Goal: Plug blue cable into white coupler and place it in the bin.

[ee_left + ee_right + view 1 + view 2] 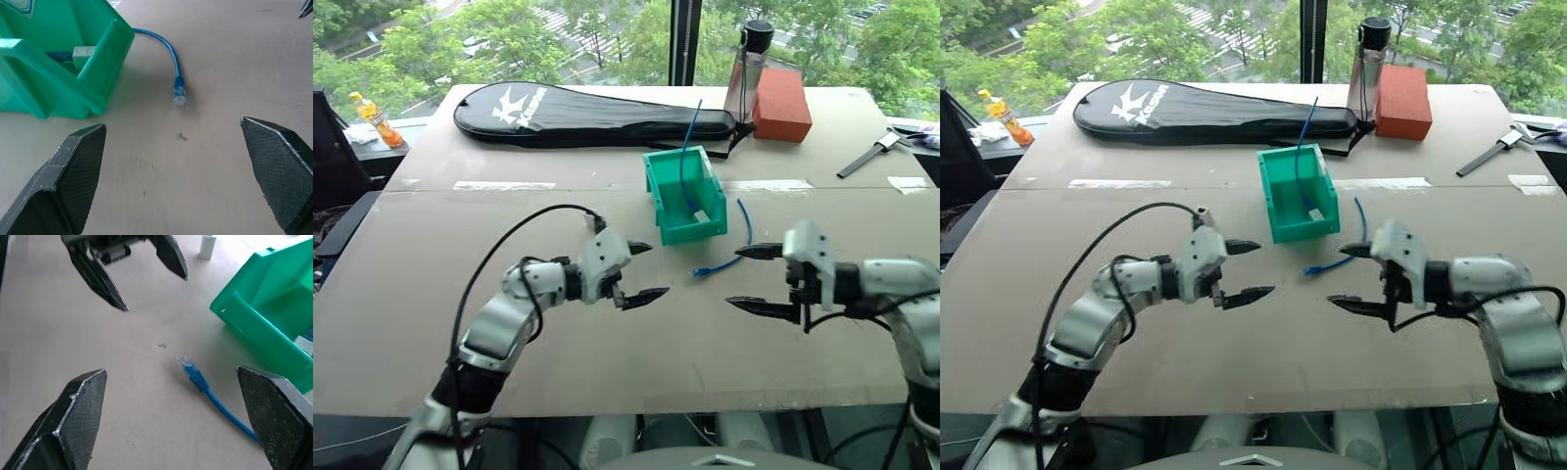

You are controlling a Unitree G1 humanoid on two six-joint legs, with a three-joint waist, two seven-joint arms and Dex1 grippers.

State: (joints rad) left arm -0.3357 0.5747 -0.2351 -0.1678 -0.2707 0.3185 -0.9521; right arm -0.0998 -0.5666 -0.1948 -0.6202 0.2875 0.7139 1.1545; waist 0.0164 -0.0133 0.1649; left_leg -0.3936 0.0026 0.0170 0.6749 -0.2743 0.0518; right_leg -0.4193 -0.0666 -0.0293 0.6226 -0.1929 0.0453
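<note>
On the beige tabletop (607, 372), the curved blue cable (736, 245) lies just right of the teal plastic bin (656, 181), unplugged, while the left end effector (641, 272) and right end effector (754, 279) hang wide open, empty.

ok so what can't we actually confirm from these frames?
- Whether the blue cable is plugged into the white coupler: in the head views the bin wall hides the joint; in the left wrist view the front lip covers it.
- The thin blue cable rising from the bin: its lower end is too small to trace.
</note>
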